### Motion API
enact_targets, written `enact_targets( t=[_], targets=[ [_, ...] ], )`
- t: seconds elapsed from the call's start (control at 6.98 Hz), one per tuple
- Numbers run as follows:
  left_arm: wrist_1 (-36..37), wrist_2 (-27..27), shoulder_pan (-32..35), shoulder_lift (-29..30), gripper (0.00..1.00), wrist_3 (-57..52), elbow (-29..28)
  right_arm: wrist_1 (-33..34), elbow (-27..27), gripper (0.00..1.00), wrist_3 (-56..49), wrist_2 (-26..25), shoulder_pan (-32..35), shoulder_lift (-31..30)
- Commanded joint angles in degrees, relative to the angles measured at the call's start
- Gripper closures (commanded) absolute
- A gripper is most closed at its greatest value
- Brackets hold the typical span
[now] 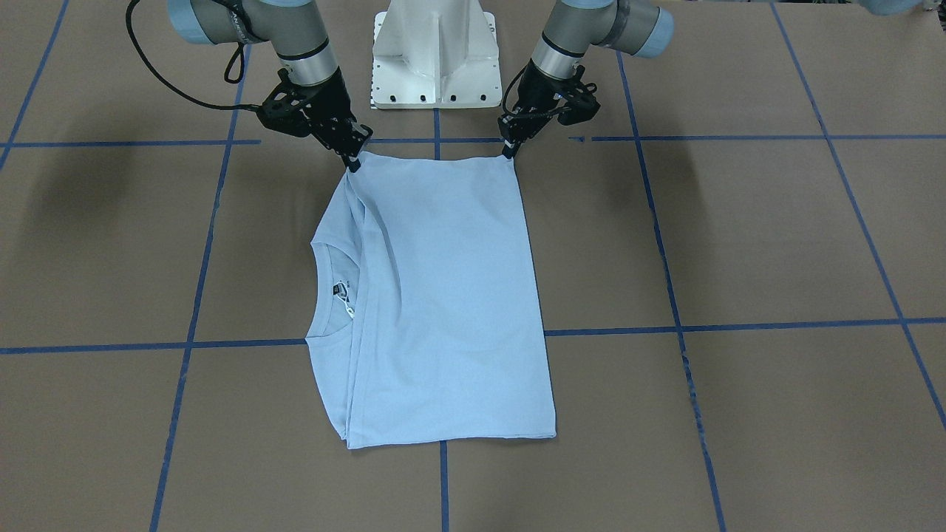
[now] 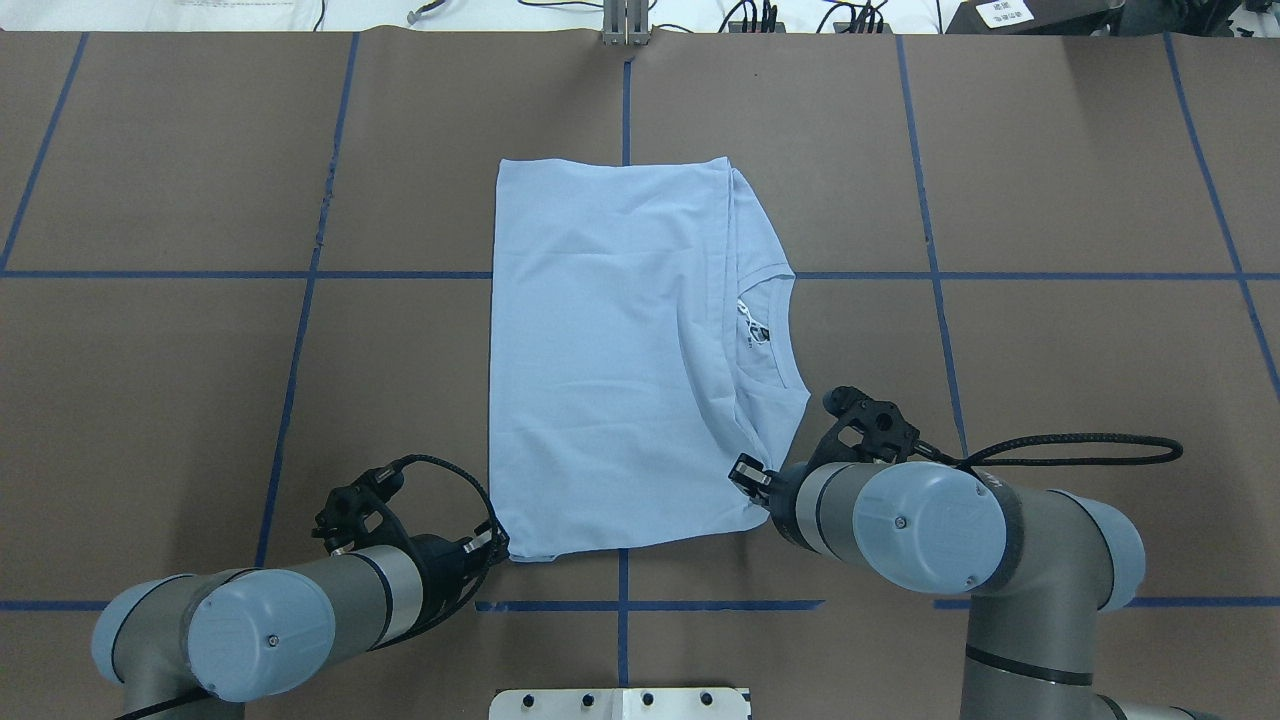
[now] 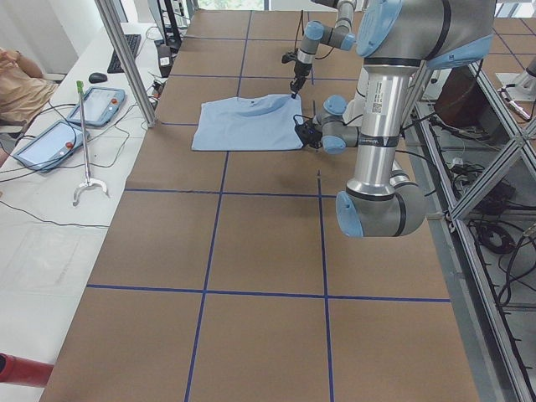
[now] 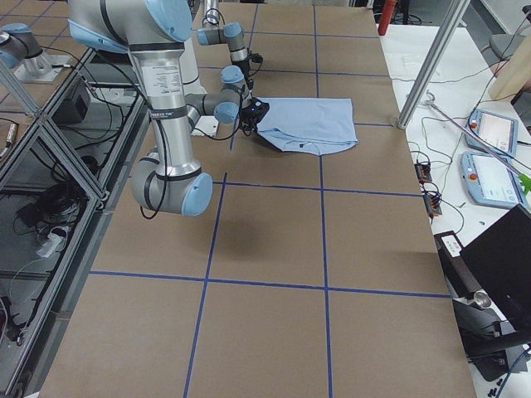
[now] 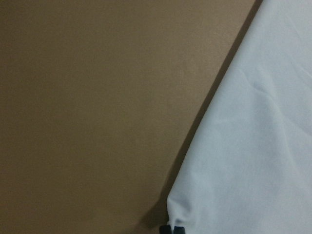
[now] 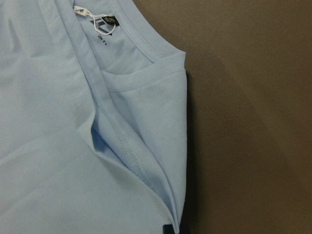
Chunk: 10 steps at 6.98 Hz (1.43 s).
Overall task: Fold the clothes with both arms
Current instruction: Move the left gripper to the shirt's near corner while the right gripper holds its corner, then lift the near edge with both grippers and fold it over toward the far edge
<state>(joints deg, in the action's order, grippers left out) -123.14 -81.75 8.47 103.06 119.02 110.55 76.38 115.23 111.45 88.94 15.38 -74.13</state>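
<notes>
The light blue T-shirt (image 1: 443, 295) lies folded lengthwise on the brown table, collar (image 1: 325, 295) and dark neck label (image 1: 339, 290) towards the robot's right. The chest print is hidden. My left gripper (image 1: 508, 151) is shut on the shirt's near corner on the hem side, low at the table; it also shows in the overhead view (image 2: 500, 545) and in the left wrist view (image 5: 173, 228). My right gripper (image 1: 353, 162) is shut on the near corner on the shoulder side, also seen from overhead (image 2: 748, 475). The right wrist view shows layered folds (image 6: 122, 146) running into the gripper (image 6: 173, 229).
The white pedestal base (image 1: 436, 59) stands just behind the two grippers. Blue tape lines (image 1: 739, 325) grid the brown table. Teach pendants (image 3: 96, 105) and cables lie on a white bench along the table's far side.
</notes>
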Motion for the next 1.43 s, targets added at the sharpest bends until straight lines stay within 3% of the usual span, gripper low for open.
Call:
enact_targets(
  t=[0.0,0.14,0.72,0.86,1.0,1.29],
  targets=[
    [0.09,0.01,0.41,-1.28,1.0,0.16,6.04,0.09,0.78,1.0,0.09,-0.08,0.09,-0.14],
    [0.44,0.01,0.06,-1.9,1.0,0.6,8.6,0.09,2.44,1.0,0.09,-0.08,0.09,-1.27],
    [14.13,-0.33,-1.79,-0.77,1.0,5.0,27.13,0.26,17.29,1.0,2.9,1.32,1.13,-9.1],
    [14.32,-0.51,1.61,2.11,1.0,2.47,26.74,1.22,17.4,1.0,2.81,8.9,9.93,-5.45],
    [14.41,-1.47,4.95,5.01,1.0,-2.34,23.51,4.28,13.66,1.0,2.38,20.46,16.46,-1.93],
    [14.41,-1.74,10.23,6.01,1.0,-7.37,18.66,4.39,8.21,1.0,2.28,19.36,16.79,2.56]
  ],
)
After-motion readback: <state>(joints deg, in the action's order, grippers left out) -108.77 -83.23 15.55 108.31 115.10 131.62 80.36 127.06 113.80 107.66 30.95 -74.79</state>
